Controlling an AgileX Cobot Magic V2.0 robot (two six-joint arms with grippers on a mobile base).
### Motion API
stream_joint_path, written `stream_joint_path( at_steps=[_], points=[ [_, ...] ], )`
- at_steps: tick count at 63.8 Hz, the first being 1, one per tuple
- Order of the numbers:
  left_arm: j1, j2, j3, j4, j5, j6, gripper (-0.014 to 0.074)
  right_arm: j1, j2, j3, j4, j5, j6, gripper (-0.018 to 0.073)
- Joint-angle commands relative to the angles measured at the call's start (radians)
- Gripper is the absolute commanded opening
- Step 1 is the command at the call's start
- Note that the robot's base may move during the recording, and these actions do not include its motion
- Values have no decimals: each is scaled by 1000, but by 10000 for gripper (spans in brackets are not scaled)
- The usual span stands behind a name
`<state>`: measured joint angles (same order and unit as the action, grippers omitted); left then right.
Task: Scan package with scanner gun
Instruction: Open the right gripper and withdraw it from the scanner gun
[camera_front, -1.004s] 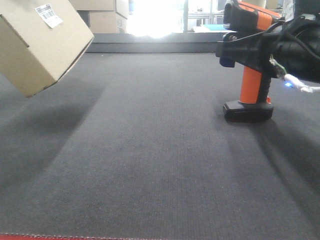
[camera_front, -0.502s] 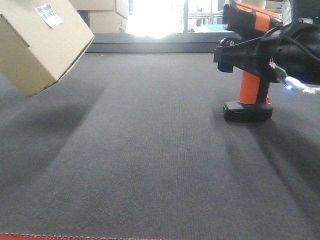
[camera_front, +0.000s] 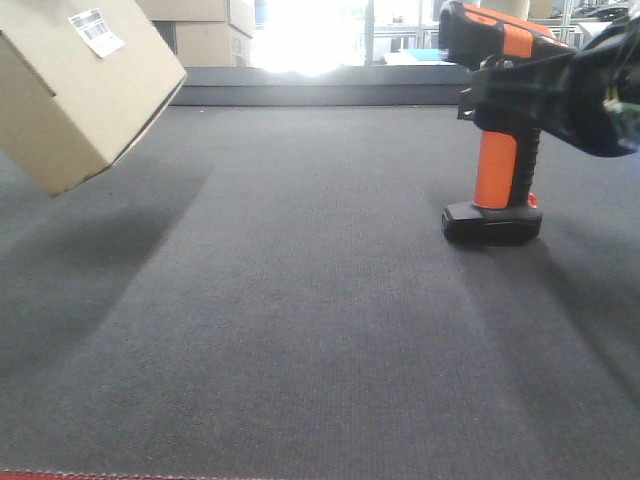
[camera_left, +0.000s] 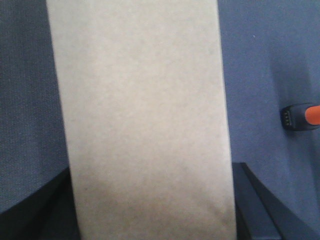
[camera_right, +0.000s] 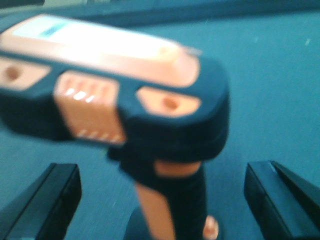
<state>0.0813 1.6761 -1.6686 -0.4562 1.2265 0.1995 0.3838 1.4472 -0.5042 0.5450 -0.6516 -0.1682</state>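
The brown cardboard box (camera_front: 75, 95) is cut off by the left and top edges of the front view, and its white printed label (camera_front: 97, 30) is too small to read. Between the fingers of the right gripper (camera_right: 162, 180), the orange and black scanner gun (camera_right: 115, 100) is blurred, its left end cut off.

A white barcode label (camera_front: 97, 31) sits on the upper face of the cardboard box (camera_front: 70, 95). Its bars show, but the print is too small to read. The scanner gun (camera_right: 170, 130) has a pale top panel (camera_right: 90, 42), blurred, with nothing legible.
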Motion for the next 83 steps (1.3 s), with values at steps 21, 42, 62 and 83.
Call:
stream_joint_path(
  at_steps=[21, 42, 62, 83],
  points=[
    [-11, -14, -8, 237, -5, -2, -111, -4, -274, 8, -83, 380, -9, 495],
    [-104, 43, -12, 401, -5, -24, -111, -6, -513, 8, -84, 488, -145, -148],
    [-104, 118, -12, 399, -5, -27, -111, -221, -625, 6, -87, 560, -236, -149],
    [-104, 125, -12, 406, -5, -27, -92, -433, -673, 6, -165, 680, -236, -149]
  ],
)
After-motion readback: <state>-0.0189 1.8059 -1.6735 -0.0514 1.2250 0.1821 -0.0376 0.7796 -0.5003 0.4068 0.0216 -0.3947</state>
